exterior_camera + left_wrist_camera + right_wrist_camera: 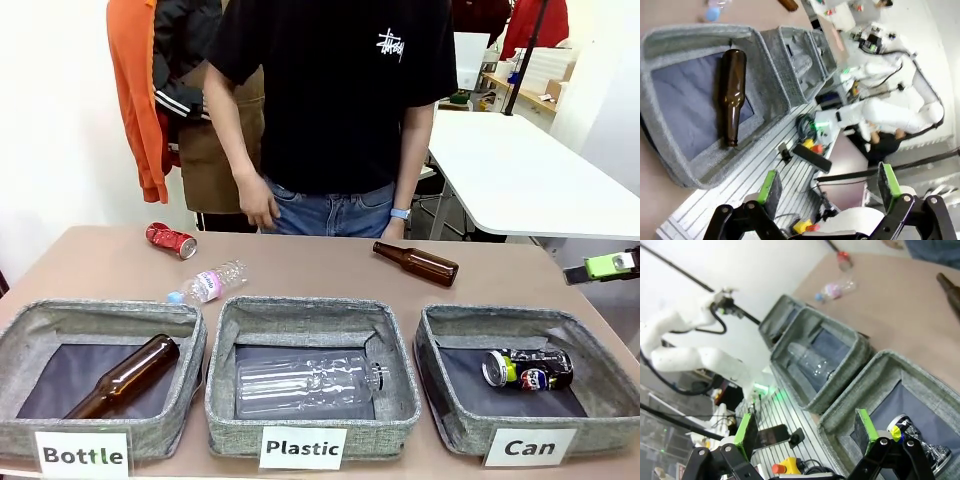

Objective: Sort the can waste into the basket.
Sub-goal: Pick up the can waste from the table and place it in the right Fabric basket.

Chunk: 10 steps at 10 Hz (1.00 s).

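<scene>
Nearest you, both sets of jaws stand released with nothing between them. The left jaws, green pads [771, 186] wide apart, look over the near rim of the Bottle bin [60, 325]. The right jaws sit at the worktop's [310, 265] 3 o'clock edge, by the far right corner of the basket [590, 400] labelled "Can".

In that basket the black can [527, 368] already lies on its side on the dark floor, long axis running 9 to 3 o'clock. That half of the job looks done.

Farther out, a loose clear bottle [208, 283] lies just beyond the Bottle bin and a loose brown bottle [417, 263] beyond the Plastic bin [310, 320]. Neither is yours to sort here.

The crushed red can [171, 240] is what matters. It rests on its side at the worktop's 10 o'clock corner, long axis running roughly 10 to 4 o'clock, silver end toward 4. From the right jaws it lies far off toward 9 o'clock, across the whole worktop. It lies on the left arm's side, so you should judge the left arm the nearer, closing across the can's short width. The person's hand [258, 200] hangs just beyond the far edge, near the can.
</scene>
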Motion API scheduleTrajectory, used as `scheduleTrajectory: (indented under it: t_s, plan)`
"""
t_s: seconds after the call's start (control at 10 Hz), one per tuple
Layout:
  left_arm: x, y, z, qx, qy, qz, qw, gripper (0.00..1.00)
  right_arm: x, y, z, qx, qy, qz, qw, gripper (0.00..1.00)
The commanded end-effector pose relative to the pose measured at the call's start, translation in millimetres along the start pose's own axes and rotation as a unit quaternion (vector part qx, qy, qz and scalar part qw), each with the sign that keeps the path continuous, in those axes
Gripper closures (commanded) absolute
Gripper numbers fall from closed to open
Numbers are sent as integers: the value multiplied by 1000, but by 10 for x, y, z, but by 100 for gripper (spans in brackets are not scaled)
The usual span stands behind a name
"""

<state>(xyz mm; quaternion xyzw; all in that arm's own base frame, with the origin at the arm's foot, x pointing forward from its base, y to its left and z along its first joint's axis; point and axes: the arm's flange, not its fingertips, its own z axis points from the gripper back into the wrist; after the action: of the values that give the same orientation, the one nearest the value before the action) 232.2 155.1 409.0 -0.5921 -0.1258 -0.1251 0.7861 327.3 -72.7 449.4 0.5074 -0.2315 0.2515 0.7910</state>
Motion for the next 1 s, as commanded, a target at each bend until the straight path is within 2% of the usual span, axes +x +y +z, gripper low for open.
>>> scheduleTrajectory:
  t_s: [0.0, 0.2, 0.3, 0.5, 0.6, 0.7, 0.9]
  plan:
    - [602, -156, -284, 64, 78, -30, 994, 0, -12, 7, 17, 2, 4, 9, 1000, 0]
    - [1244, -185, -574, 126, 109, -4, 986, 0, -12, 7, 17, 2, 4, 9, 1000, 0]
    - [1488, -145, -718, 133, 131, 5, 982, 0, -12, 7, 17, 2, 4, 9, 1000, 0]
    - [1782, -53, -995, 198, 122, -10, 973, 0, -12, 7, 17, 2, 4, 9, 1000, 0]
    - [1770, -137, -917, 168, 136, -19, 976, 0, -12, 7, 17, 2, 4, 9, 1000, 0]
    - [1580, -266, -650, 146, 121, -28, 981, 0, -12, 7, 17, 2, 4, 9, 1000, 0]
    - [969, -487, -82, 160, 41, -46, 985, 0, -12, 7, 17, 2, 4, 9, 1000, 0]
